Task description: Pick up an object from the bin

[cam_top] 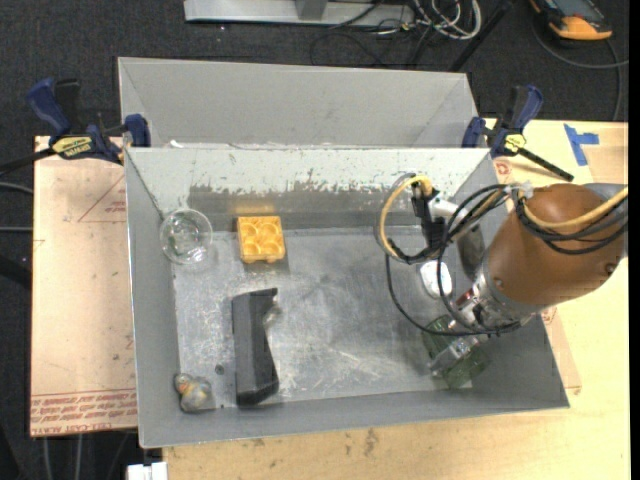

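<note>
— Down in the near right corner of the bin (300, 183), the hand (452, 349) sat low over a dark green lump (468, 372) that lay close to the right wall. Was it gripping?

— I could not tell. Whether the hand was apart, together or clamped on that lump was lost under the wrist, the orange cover (555, 248) and the looped cables (400, 240).

— How would that step have been done well, then?

— My judgement: with the corner that tight, the hand needed to come straight down and centre on the lump. It also needed to stay off the wall, so that closing would not push the lump against the metal. A straight lift would have suited, since a sideways drag risked catching the slope.

— And the other things?

— They lay well apart, on the left side of the floor. A clear glass cup (186, 236) stood just beside a yellow dimpled block (260, 239). A long black tool (254, 348) lay nearer the front, with a small mottled pebble-like piece (194, 392) near its end. None of them crowded the grasp.

— What else was hard to read?

— What the lump really was. It was dark and half covered by the hand, so its shape and any contact with it stayed unclear.
</note>
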Controlling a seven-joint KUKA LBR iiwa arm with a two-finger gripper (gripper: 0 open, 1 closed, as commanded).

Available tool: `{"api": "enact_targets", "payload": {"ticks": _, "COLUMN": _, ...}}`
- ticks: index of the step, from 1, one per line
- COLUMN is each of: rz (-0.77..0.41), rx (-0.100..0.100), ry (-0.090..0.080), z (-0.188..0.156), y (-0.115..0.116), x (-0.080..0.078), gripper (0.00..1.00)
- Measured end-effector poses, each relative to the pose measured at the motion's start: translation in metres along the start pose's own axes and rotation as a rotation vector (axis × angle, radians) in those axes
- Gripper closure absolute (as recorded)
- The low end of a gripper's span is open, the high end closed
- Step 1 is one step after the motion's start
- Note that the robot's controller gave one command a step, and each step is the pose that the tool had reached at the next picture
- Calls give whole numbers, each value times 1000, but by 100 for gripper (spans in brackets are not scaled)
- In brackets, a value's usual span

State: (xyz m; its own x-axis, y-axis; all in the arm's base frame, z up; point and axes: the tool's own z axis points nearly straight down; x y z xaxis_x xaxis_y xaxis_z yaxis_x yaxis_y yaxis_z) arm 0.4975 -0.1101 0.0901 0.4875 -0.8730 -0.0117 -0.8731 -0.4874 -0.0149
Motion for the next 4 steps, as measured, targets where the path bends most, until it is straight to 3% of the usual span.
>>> {"api": "enact_targets", "payload": {"ticks": 3, "rz": 0, "rx": 1, "ry": -1, "z": 0, "y": 0, "x": 0, "gripper": 100}}
{"api": "enact_targets", "payload": {"ticks": 4, "rz": -84, "rx": -15, "ry": 7, "z": -42, "y": -37, "x": 12, "gripper": 100}}
